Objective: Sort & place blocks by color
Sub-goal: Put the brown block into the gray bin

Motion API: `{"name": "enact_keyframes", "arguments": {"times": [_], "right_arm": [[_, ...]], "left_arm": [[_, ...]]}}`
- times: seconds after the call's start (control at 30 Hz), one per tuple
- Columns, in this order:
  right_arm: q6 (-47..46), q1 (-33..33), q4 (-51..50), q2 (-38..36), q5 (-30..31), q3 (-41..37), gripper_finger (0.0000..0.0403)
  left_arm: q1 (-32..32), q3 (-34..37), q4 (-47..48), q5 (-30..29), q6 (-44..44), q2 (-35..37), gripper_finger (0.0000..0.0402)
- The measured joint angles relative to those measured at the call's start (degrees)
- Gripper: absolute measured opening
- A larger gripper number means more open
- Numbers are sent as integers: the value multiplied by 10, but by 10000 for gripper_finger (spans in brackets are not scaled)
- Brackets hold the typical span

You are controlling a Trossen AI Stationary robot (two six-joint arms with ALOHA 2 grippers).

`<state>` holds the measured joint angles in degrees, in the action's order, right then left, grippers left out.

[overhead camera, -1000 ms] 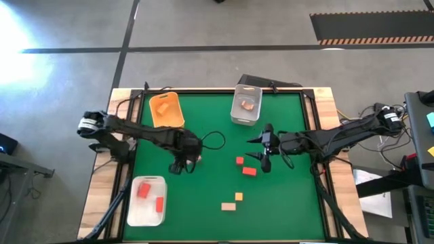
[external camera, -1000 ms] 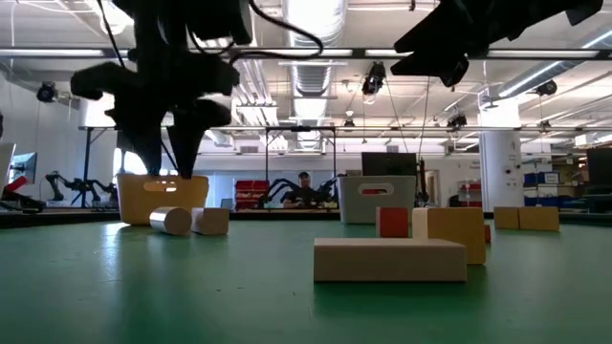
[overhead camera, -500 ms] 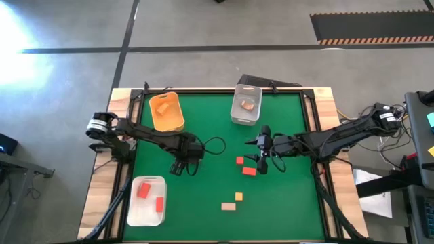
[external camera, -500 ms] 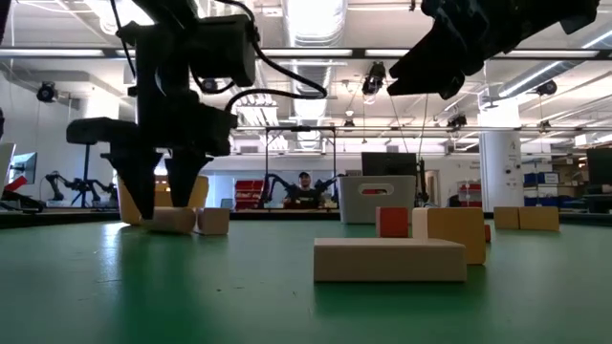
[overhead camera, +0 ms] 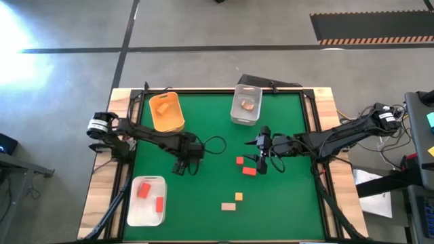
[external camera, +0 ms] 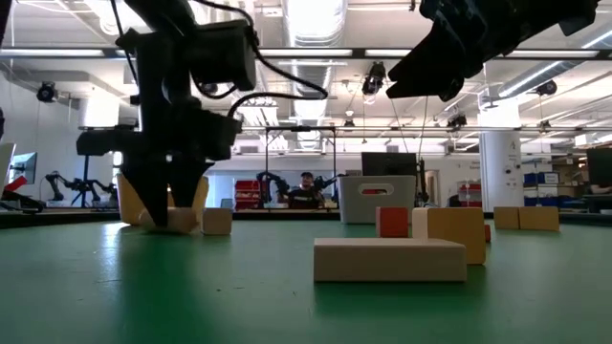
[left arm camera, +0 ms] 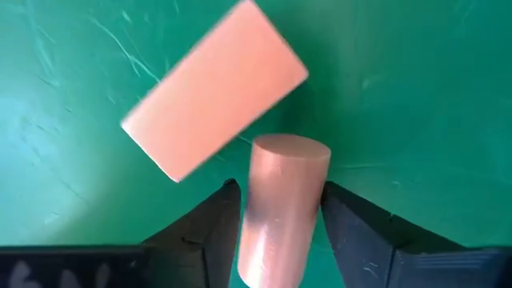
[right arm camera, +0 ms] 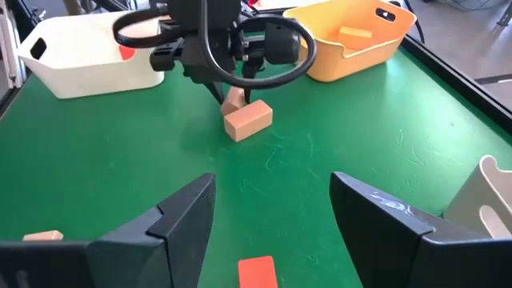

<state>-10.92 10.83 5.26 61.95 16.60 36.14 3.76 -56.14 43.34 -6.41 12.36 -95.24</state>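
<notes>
Gripping the tan cylinder point(left arm camera: 282, 184) with the left tool point(overhead camera: 182, 166), down on the surface left of centre, about midway between the far and near edges. Appears clamped: pads pressed against both sides of the cylinder, judging by the left wrist view. Lying on its side, with one round end against the long face of a tan block point(left arm camera: 212, 100) that sits slanted across it.

Hovering with the right tool point(overhead camera: 261, 159) right of centre, fingers spread wide, holding nothing, just beside two red blocks point(overhead camera: 240, 160).

Main risk: losing the cylinder on the lift. Round and smooth, so likely to roll or squirt out from between flat pads if gripped off its axis or too lightly. Could then run across the surface, perhaps toward an edge.

Second risk: dragging the tan block along. Touching the cylinder now, so may get nudged, turned or tipped as the cylinder rises, leaving a worse pose for the next pick.

Third: dropping into the wrong bin. Looks like red in the white bin point(overhead camera: 135, 213) near the near-left corner, yellow-orange in the orange bin point(overhead camera: 178, 118) and a pale piece in the clear bin point(overhead camera: 234, 115), both by the far edge. Easy to confuse tan with yellow-orange.

Last: crossing paths with the right arm on the way to the clear bin, unless kept well apart.
</notes>
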Motion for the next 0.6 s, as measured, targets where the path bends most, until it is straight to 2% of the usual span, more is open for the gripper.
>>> {"name": "enact_keyframes", "arguments": {"times": [0.17, 0.4, 0.5, 0.6], "right_arm": [[0, 0, 1, 0, 0, 0, 235], [3, 0, 3, 0, 0, 0, 235], [20, 0, 47, 5, 0, -8, 235], [64, 2, 144, 25, -3, -28, 235]], "left_arm": [[0, 36, -28, -2, -6, 3, 117], [8, 43, -38, -29, -33, 22, 116], [15, 43, -102, -49, -46, 52, 116], [26, 44, -194, -62, -62, 86, 116]]}}
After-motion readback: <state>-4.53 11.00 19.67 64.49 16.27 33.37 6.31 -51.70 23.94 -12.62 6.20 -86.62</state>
